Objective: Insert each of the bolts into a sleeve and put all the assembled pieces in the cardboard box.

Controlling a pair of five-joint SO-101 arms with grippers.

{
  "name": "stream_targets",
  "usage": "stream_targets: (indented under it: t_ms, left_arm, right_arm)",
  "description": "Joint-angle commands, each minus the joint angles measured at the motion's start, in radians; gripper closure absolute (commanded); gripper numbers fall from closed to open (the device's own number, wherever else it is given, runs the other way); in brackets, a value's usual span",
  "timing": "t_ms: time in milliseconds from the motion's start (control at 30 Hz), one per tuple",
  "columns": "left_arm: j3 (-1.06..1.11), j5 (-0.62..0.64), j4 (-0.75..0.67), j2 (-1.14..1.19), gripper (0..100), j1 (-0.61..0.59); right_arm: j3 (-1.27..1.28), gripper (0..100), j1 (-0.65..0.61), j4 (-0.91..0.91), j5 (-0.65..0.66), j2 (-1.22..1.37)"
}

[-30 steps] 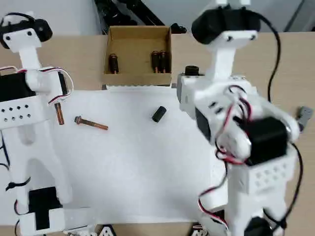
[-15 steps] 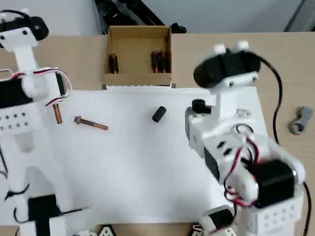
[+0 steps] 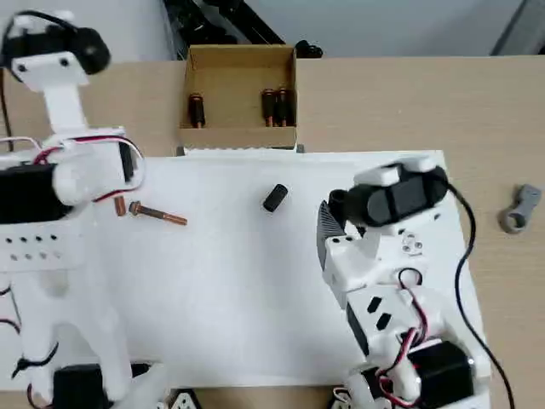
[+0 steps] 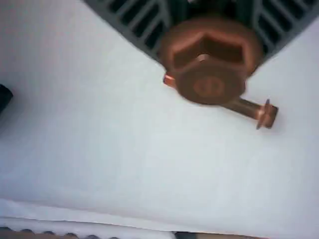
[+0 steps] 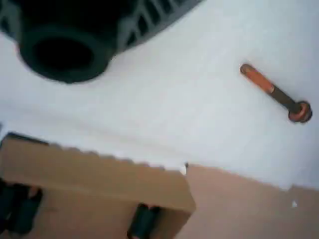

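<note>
My left gripper (image 4: 209,12) is shut on a copper bolt (image 4: 212,69), seen head-on, hanging just above the mat. A second copper bolt (image 3: 158,214) lies flat right beside it. My right gripper (image 3: 334,211) is over the right half of the mat and is shut on a black sleeve (image 5: 64,54), whose open bore faces the camera. Another black sleeve (image 3: 274,198) lies loose mid-mat. The cardboard box (image 3: 241,136) stands at the back with three assembled pieces (image 3: 274,106) inside.
A white mat (image 3: 238,290) covers the work area on the wooden table. A small grey part (image 3: 519,207) lies on the bare wood at the far right. Dark equipment sits behind the box.
My right arm has pulled back from beside the box toward the front right, carrying its sleeve. My left gripper has shifted its bolt right, close to the loose bolt's head.
</note>
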Motion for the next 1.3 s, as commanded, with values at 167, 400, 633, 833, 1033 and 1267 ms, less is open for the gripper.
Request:
stream_targets:
  t_ms: [167,400,633,833,1033,1267]
  left_arm:
    - [0.248,0.044,-0.221,-0.262,100,0.152]
    - [0.616,0.044,-0.46,-0.543,100,0.269]
    - [0.921,0.044,-0.778,-0.798,100,0.29]
    - [1.032,0.046,-0.967,-0.882,100,0.296]
    - [1.021,0.044,-0.97,-0.882,100,0.433]
    - [1.001,0.041,-1.0,-0.882,100,0.526]
  right_arm:
    - [0.293,99.2,-0.044,-0.295,0.009,-0.182]
    - [0.448,99.2,-0.189,-0.406,0.006,-0.237]
    - [0.52,99.2,-0.196,-0.424,0.005,-0.243]
    - [0.569,99.2,-0.196,-0.473,0.005,-0.243]
    - [0.603,99.2,-0.196,-0.533,0.011,-0.243]
    - [0.606,99.2,-0.196,-0.598,0.015,-0.245]
